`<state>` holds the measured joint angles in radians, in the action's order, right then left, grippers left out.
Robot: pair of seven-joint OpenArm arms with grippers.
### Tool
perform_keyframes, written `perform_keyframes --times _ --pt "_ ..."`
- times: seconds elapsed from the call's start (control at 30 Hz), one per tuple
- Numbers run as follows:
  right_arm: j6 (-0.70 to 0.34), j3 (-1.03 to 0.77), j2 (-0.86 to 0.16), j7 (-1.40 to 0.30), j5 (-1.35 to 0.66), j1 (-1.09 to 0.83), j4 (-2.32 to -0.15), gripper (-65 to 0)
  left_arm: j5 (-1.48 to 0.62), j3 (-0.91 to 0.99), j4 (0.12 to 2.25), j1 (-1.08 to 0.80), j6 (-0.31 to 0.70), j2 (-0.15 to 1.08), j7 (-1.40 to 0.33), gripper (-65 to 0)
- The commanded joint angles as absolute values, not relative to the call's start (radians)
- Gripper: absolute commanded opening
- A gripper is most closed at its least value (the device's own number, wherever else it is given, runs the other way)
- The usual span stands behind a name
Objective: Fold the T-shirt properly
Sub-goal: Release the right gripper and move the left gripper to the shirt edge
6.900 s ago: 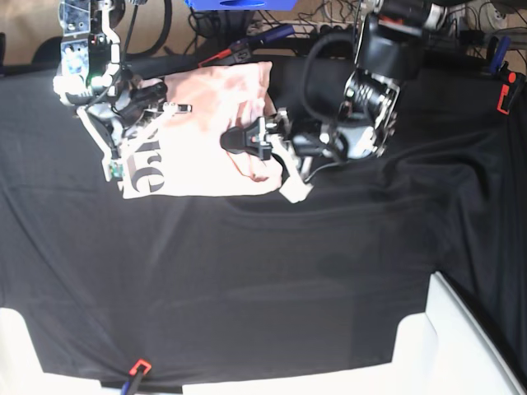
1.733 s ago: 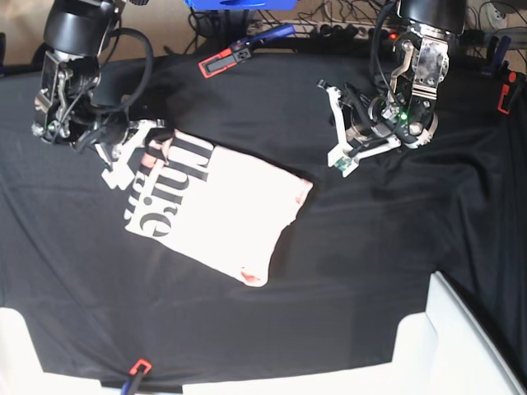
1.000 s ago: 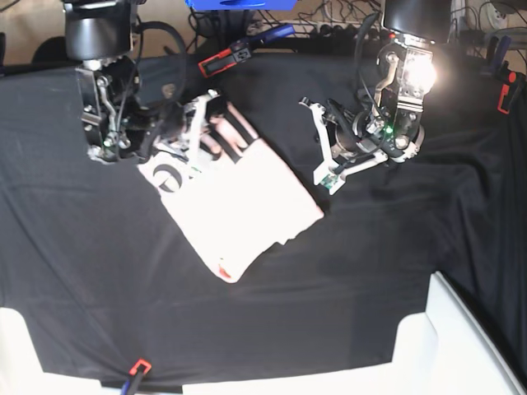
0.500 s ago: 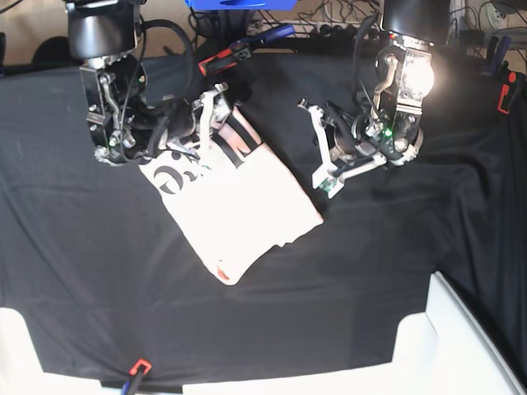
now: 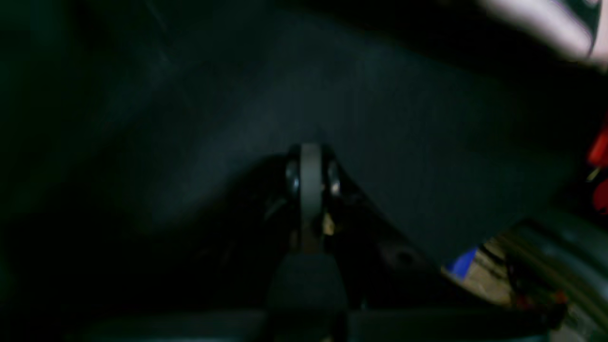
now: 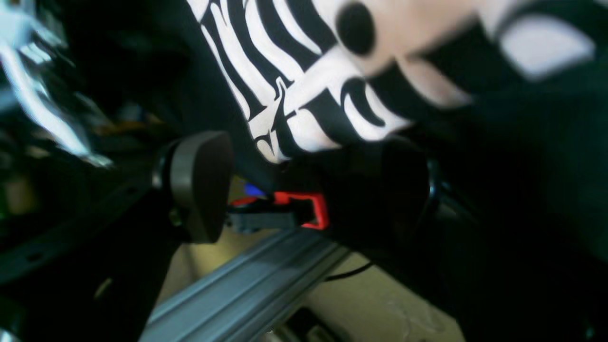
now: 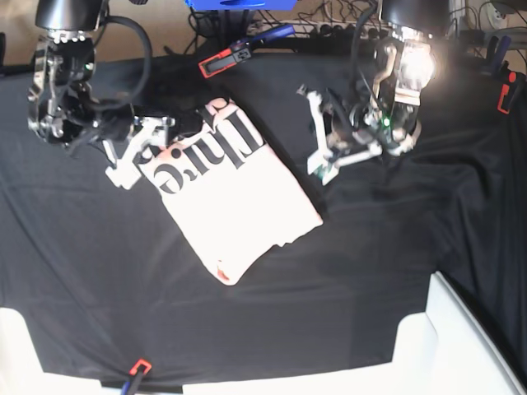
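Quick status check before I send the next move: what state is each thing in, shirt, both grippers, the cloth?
T-shirt: folded into a rectangle, lying askew on the cloth, lettering up, held by neither gripper.
right gripper: open, beside the shirt's lettered end, holding nothing.
left gripper: shut, empty, just off the shirt's other side.
black cloth: spread over the table, lightly wrinkled.

A robotics lab bench, by the look of it — a wide black cloth (image 7: 272,304) is stretched over the table and pinned with red-and-black spring clamps (image 7: 221,61) beyond the open right claw (image 7: 132,154). Behind them runs a tangle of black cables (image 7: 329,25), with a grey aluminium rail (image 6: 247,280) at the table's edge — rig hardware, not household furniture.
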<state>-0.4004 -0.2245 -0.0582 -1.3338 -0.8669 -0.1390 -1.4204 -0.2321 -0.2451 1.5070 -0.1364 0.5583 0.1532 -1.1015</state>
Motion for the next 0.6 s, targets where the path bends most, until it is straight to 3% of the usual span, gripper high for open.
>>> perform_keyframes --times 0.0,0.13,0.23,0.3,0.37,0.5,0.57 --pt "-0.38 -0.259 -0.07 -1.32 -0.889 -0.124 -1.425 -17.6 -0.242 -0.245 1.54 -0.148 0.568 0.154 -1.092 -65.0" --pt "-0.354 -0.358 -0.074 -1.32 -0.888 -0.087 -1.379 -17.6 -0.26 -0.246 1.586 -0.209 0.579 0.154 -1.092 -65.0" --pt "-0.354 -0.369 -0.096 -1.32 -0.888 -0.068 -1.359 -17.6 -0.395 -0.234 1.575 -0.209 0.693 0.171 -1.144 -65.0" --pt "-0.354 -0.367 -0.096 -1.32 -0.888 -0.059 -1.34 -17.6 -0.51 -0.231 1.561 -0.193 0.698 0.189 -1.188 -65.0" --pt "-0.354 -0.367 -0.096 -1.32 -0.888 -0.058 -1.322 -17.6 -0.619 -0.232 1.555 -0.186 0.698 0.217 -1.193 -58.6" --pt "-0.354 -0.369 -0.096 -1.317 -0.888 -0.058 -1.303 -17.6 -0.737 -0.232 1.557 -0.188 0.698 0.246 -1.19 -39.0" --pt "-0.354 -0.367 -0.096 -1.3 -0.888 -0.062 -1.303 -17.6 -0.766 -0.231 1.557 -0.186 0.698 0.248 -1.19 -33.6"
